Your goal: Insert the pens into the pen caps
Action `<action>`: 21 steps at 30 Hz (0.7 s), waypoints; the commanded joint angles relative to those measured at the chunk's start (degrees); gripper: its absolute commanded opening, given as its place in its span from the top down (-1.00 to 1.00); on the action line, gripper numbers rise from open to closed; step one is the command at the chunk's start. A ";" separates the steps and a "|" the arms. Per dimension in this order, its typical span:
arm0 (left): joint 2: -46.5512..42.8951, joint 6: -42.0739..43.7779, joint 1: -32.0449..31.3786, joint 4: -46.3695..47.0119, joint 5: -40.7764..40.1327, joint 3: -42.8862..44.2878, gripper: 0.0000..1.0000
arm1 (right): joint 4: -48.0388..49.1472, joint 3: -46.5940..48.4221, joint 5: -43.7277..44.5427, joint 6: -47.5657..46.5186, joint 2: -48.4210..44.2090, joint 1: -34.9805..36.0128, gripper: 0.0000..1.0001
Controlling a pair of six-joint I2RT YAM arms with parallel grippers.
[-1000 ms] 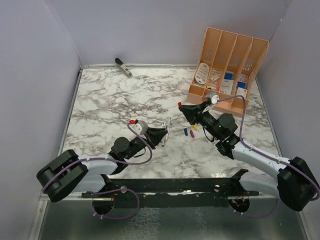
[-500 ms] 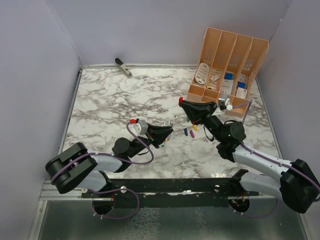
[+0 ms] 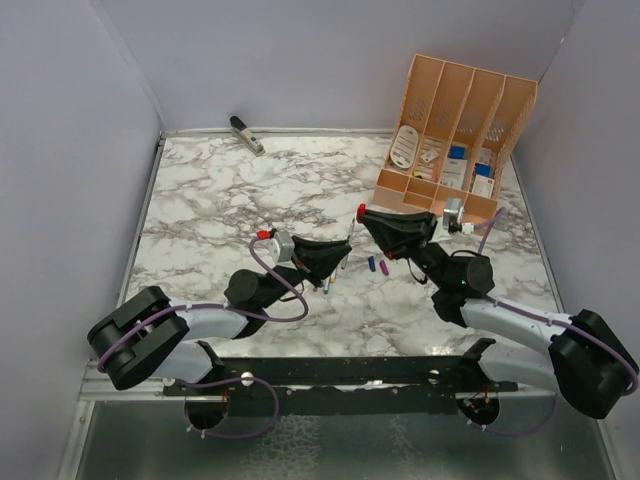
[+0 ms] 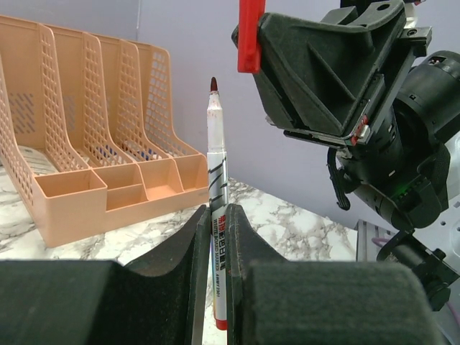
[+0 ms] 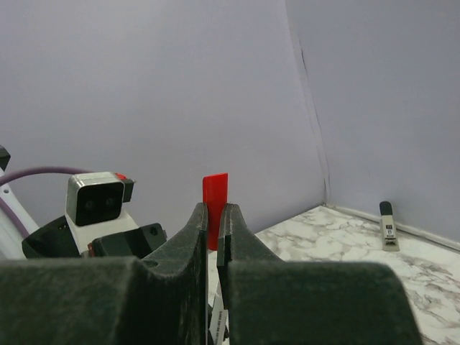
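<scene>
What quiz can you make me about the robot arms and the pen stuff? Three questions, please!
1. True or false: the left gripper holds a pen upright.
2. Which colour is the cap pinched in the right gripper? A green, B red, C blue.
3. Is the cap on the pen's tip yet? Answer yes or no.

Key: 1 true; 2 B; 3 no, the cap is apart from the tip, up and to one side in the left wrist view.
</scene>
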 commanded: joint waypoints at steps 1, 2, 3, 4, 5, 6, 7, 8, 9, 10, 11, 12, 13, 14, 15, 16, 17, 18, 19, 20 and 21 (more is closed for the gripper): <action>0.29 -1.00 -0.34 2.27 0.89 1.05 1.00 | 7.98 -0.37 -2.47 1.42 1.26 0.37 0.98; 0.24 -1.16 -0.34 1.92 1.06 1.19 1.00 | 8.19 -0.23 -2.47 1.45 1.47 0.34 0.98; 0.22 -1.21 -0.34 1.65 1.31 1.31 1.00 | 8.69 -0.20 -2.44 1.49 1.73 0.32 0.98; 0.22 -1.32 -0.34 1.57 1.53 1.33 1.00 | 9.20 -0.20 -2.37 1.58 1.95 0.32 0.97; 0.25 -1.46 -0.34 1.49 1.63 1.33 1.00 | 9.53 -0.24 -2.24 1.64 2.18 0.33 0.98; 0.30 -1.47 -0.39 1.50 1.66 1.33 1.00 | 9.66 -0.17 -2.11 1.78 2.36 0.32 0.98; 0.30 -1.56 -0.35 1.52 1.66 1.31 1.00 | 9.54 -0.04 -1.99 1.90 2.51 0.29 0.98; 0.26 -1.60 -0.34 1.56 1.78 1.30 1.00 | 9.48 0.13 -1.89 2.05 2.60 0.36 0.98; 0.25 -1.62 -0.34 1.48 1.95 1.29 1.00 | 9.50 0.35 -1.91 2.19 2.73 0.37 0.98; 0.35 -1.68 -0.34 1.46 2.08 1.41 1.00 | 9.39 0.48 -1.87 2.27 2.93 0.36 0.98; 0.37 -1.65 -0.34 1.47 2.30 1.49 1.00 | 9.36 0.55 -1.83 2.28 3.10 0.38 0.98; 0.37 -1.71 -0.34 1.53 2.54 1.60 1.00 | 9.40 0.64 -1.82 2.28 3.39 0.34 0.97; 0.45 -1.69 -0.34 1.51 2.74 1.66 1.00 | 9.28 0.68 -1.75 2.28 3.52 0.30 0.98; 0.48 -1.74 -0.41 1.54 2.98 1.71 1.00 | 9.23 0.76 -1.74 2.20 3.72 0.30 0.98; 0.42 -1.75 -0.43 1.54 3.11 1.77 1.00 | 9.26 0.77 -1.67 2.19 3.97 0.35 0.98; 0.51 -1.70 -0.44 1.55 3.22 1.76 1.00 | 9.34 0.76 -1.65 2.22 4.20 0.32 0.98; 0.57 -1.69 -0.43 1.50 3.28 1.84 1.00 | 9.51 0.83 -1.57 2.27 4.38 0.31 0.98; 0.65 -1.73 -0.43 1.49 3.39 1.85 1.00 | 9.72 0.86 -1.57 2.34 4.57 0.36 0.98; 0.71 -1.69 -0.48 1.47 3.54 1.86 1.00 | 9.91 0.86 -1.56 2.29 4.69 0.32 0.98; 0.70 -1.65 -0.51 1.55 3.65 1.86 1.00 | 10.15 0.90 -1.56 2.24 4.80 0.38 0.98; 0.66 -1.62 -0.58 1.50 3.69 1.84 1.00 | 10.24 0.98 -1.56 2.13 4.81 0.32 0.98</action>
